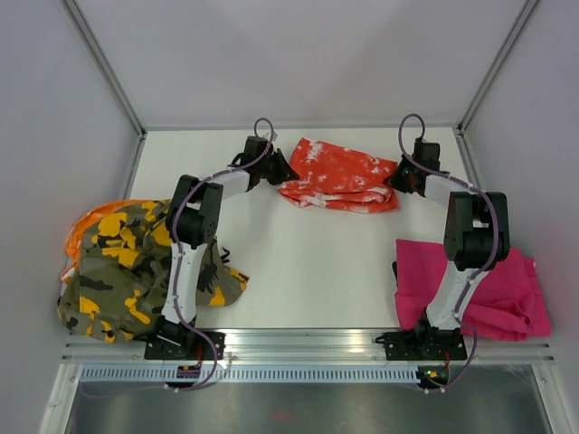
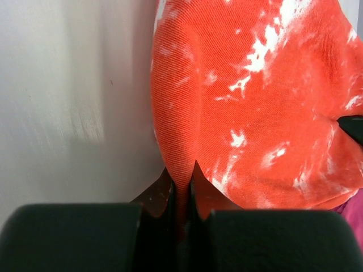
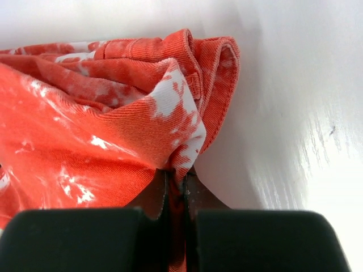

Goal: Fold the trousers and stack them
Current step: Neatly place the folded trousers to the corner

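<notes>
Left gripper (image 1: pixel 279 170) and right gripper (image 1: pixel 398 176) are pinching opposite ends of the orange trousers (image 1: pixel 339 185) by the bench's (image 1: pixel 298 271) far edge; soft, light cloth, likely sagging between.

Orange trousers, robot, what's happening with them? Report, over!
Left gripper shut on orange trousers, left end. Right gripper shut on right end. Camouflage pair and pink pair lie aside, nothing blocking.

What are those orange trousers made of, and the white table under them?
The orange trousers look like cotton twill or denim: fine diagonal ribs, stitched hems, soft folds, matte, white bleach-like splatter. The table seems smooth white laminate or painted board, with a faint sheen; I can't tell which.
</notes>
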Tool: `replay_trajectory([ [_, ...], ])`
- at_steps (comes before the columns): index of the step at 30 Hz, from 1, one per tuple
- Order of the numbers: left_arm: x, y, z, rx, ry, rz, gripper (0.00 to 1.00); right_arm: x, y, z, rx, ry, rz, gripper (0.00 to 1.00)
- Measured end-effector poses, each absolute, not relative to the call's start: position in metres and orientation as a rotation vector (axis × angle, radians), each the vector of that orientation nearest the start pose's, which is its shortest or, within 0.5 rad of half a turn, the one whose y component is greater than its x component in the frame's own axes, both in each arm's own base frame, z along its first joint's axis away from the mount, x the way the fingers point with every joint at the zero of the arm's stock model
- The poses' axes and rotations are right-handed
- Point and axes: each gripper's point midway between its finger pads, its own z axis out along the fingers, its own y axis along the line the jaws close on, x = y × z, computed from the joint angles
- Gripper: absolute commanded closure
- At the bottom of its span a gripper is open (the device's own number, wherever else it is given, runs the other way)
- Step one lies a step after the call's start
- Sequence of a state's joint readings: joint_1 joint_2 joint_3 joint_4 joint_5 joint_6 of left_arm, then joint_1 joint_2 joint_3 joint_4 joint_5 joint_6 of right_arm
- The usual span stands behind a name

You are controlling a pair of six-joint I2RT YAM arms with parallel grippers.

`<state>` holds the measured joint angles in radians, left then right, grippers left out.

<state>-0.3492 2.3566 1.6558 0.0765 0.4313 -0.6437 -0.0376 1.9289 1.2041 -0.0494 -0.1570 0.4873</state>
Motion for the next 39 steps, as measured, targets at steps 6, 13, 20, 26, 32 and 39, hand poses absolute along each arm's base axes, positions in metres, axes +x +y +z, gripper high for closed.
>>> replay_trajectory([
  [6, 0.504, -0.291, 0.035, -0.102, 2.329, -1.008, 0.98, 0.483, 0.029, 0.066, 0.455, 2.337, 0.371, 1.00],
  [13, 0.441, -0.293, 0.083, -0.068, 2.298, -1.056, 0.98, 0.443, 0.022, 0.130, 0.340, 2.354, 0.226, 1.00],
  [20, 0.385, -0.343, 0.158, 0.072, 2.112, -1.142, 0.98, 0.382, -0.020, 0.238, 0.366, 2.172, -0.044, 1.00],
  [26, 0.291, -0.403, 0.190, 0.216, 2.029, -1.223, 0.98, 0.308, -0.067, 0.287, 0.463, 2.068, -0.345, 1.00],
  [32, 0.207, -0.465, 0.219, 0.307, 1.941, -1.323, 0.98, 0.244, -0.137, 0.281, 0.585, 2.085, -0.792, 1.00],
  [39, 0.168, -0.512, 0.187, 0.318, 1.972, -1.353, 0.98, 0.187, -0.190, 0.214, 0.683, 2.216, -1.125, 1.00],
])
